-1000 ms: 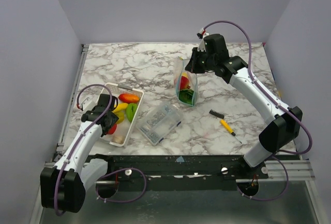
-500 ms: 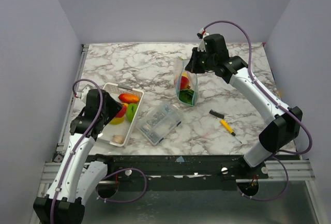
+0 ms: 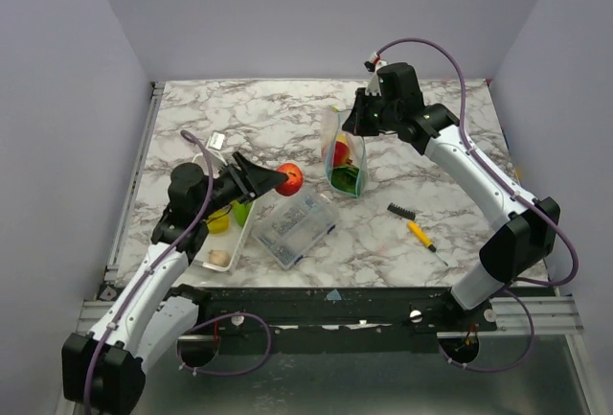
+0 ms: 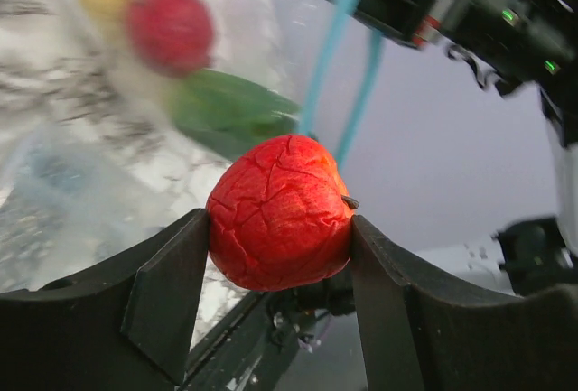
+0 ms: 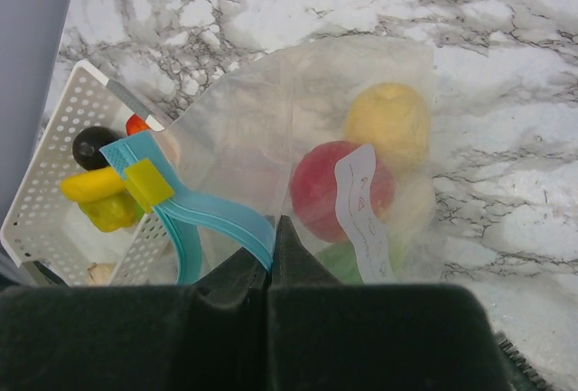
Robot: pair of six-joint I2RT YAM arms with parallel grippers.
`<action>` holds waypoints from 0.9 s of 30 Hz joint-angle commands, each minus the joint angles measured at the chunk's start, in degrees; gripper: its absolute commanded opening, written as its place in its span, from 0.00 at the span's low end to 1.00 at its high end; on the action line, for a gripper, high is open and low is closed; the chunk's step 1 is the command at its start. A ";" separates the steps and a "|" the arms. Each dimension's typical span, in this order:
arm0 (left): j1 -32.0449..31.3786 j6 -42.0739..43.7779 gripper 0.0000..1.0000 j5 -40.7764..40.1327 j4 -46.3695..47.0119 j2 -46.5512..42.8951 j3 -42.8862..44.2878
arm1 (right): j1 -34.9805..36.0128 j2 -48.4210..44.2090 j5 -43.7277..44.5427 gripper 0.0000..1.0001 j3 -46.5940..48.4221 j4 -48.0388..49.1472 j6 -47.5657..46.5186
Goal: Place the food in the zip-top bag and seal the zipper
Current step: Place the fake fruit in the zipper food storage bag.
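Note:
My left gripper (image 3: 278, 180) is shut on a red apple (image 3: 291, 178) and holds it in the air between the white tray (image 3: 251, 219) and the zip-top bag (image 3: 344, 154). The apple fills the left wrist view (image 4: 280, 213), with the bag's blue zipper (image 4: 339, 43) just beyond it. My right gripper (image 3: 356, 120) is shut on the bag's mouth edge and holds the bag upright and open. The right wrist view shows the zipper (image 5: 212, 219) with a yellow slider, and a red apple (image 5: 330, 188), a yellow fruit (image 5: 386, 122) and a green piece inside the bag.
The white tray holds a yellow piece (image 3: 218, 220), a green piece (image 3: 240, 211) and a pale piece (image 3: 219, 258). A clear rigid box (image 3: 295, 227) lies between tray and bag. A black brush and a yellow-handled tool lie right of the box.
My left gripper has lifted the red apple out of the white tray and swung right and up toward the bag. The right arm and the bag have not moved.

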 commanded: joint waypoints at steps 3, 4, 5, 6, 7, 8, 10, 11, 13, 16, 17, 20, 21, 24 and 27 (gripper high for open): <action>-14.06 6.07 0.36 0.42 11.95 8.61 11.35 | 0.18 -0.14 -0.39 0.00 2.14 0.90 0.44; -15.51 7.98 0.36 -0.73 10.98 10.14 13.22 | 0.19 0.07 -0.61 0.00 2.27 1.00 0.67; -16.34 10.84 0.35 -1.42 10.02 11.99 15.26 | 0.12 0.16 -1.11 0.00 2.58 1.02 0.89; -17.22 13.63 0.35 -2.87 9.00 13.22 16.70 | 0.18 0.30 -1.74 0.00 2.83 1.07 1.30; -17.84 16.19 0.35 -4.85 7.41 14.53 18.10 | 0.13 0.41 -2.13 0.00 3.16 0.89 1.47; -18.27 17.65 0.35 -6.67 6.84 15.45 18.99 | 0.17 0.48 -2.63 0.00 3.47 0.77 1.81; -18.94 19.28 0.35 -6.99 9.06 17.78 19.70 | 0.19 0.31 -3.29 0.00 3.74 0.72 1.96; -19.45 19.82 0.35 -6.94 9.93 19.20 20.15 | 0.15 0.21 -3.15 0.00 3.72 0.66 1.95; -20.41 21.37 0.35 -9.47 9.05 21.75 22.00 | 0.12 -0.23 -2.33 0.00 3.51 0.48 1.78; -21.97 23.86 0.35 -13.60 6.25 25.49 26.13 | 0.13 -0.77 -1.83 0.00 2.73 0.98 1.92; -22.47 24.20 0.35 -15.05 5.08 26.48 27.36 | 0.13 -0.89 -1.95 0.00 2.47 1.35 2.23; -23.46 23.77 0.35 -19.70 1.95 28.93 30.45 | 0.17 -0.75 -2.63 0.00 2.23 1.62 2.62; -23.64 23.06 0.35 -21.51 0.44 29.51 31.43 | 0.17 -0.62 -2.70 0.00 2.40 1.33 2.54; -23.77 22.55 0.42 -26.20 -3.16 30.92 33.04 | 0.18 -0.68 -2.60 0.00 2.69 0.68 2.37; -23.85 22.46 0.62 -29.43 -5.21 32.61 34.12 | 0.14 -1.14 -2.21 0.00 2.51 0.88 2.14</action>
